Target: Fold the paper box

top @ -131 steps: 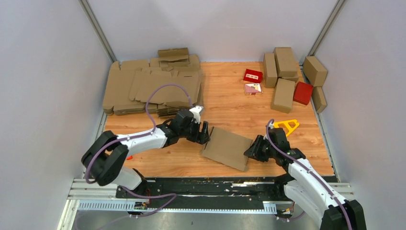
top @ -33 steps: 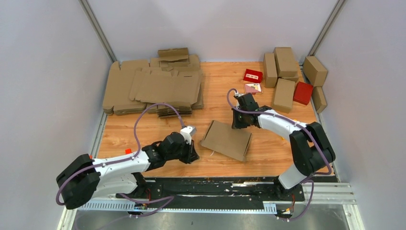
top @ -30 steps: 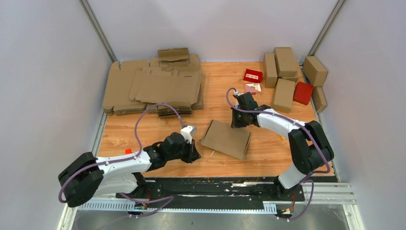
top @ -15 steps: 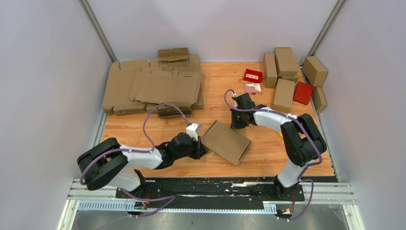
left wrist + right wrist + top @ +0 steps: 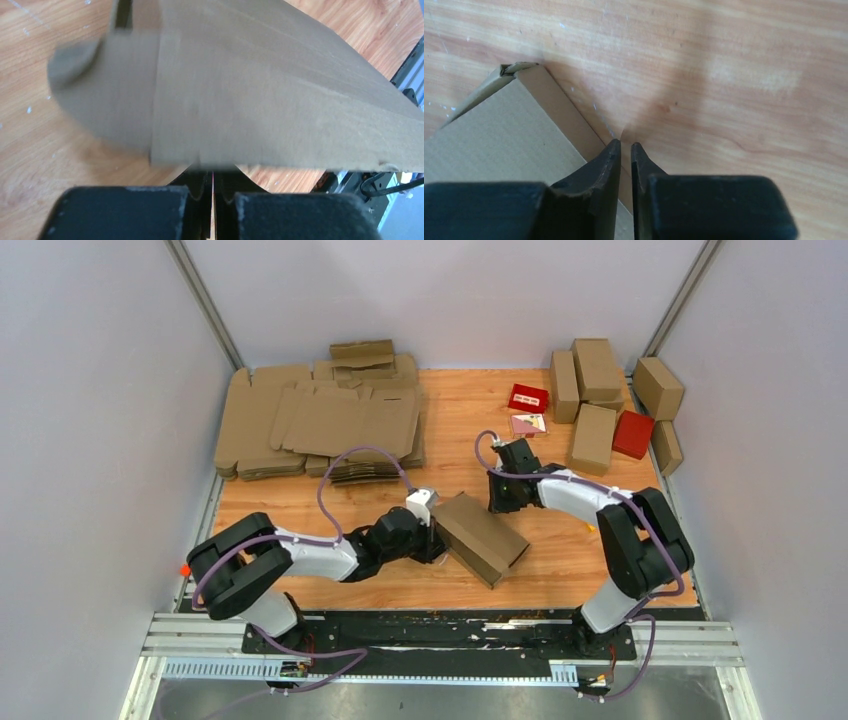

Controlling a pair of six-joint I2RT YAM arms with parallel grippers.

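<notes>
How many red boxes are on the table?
2. One red box lies at the back, left of the stack of finished brown boxes; the other red box sits among them on the right. More may be hidden.

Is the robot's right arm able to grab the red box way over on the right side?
Probably yes. The red box sits among the brown boxes on the right arm's side, with bare table between. The right gripper holds nothing; it would just have to swing over from the paper box.

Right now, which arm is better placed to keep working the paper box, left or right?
Left. The left gripper is pressed against the paper box at its left edge, while the right gripper sits beyond its far edge.
</notes>
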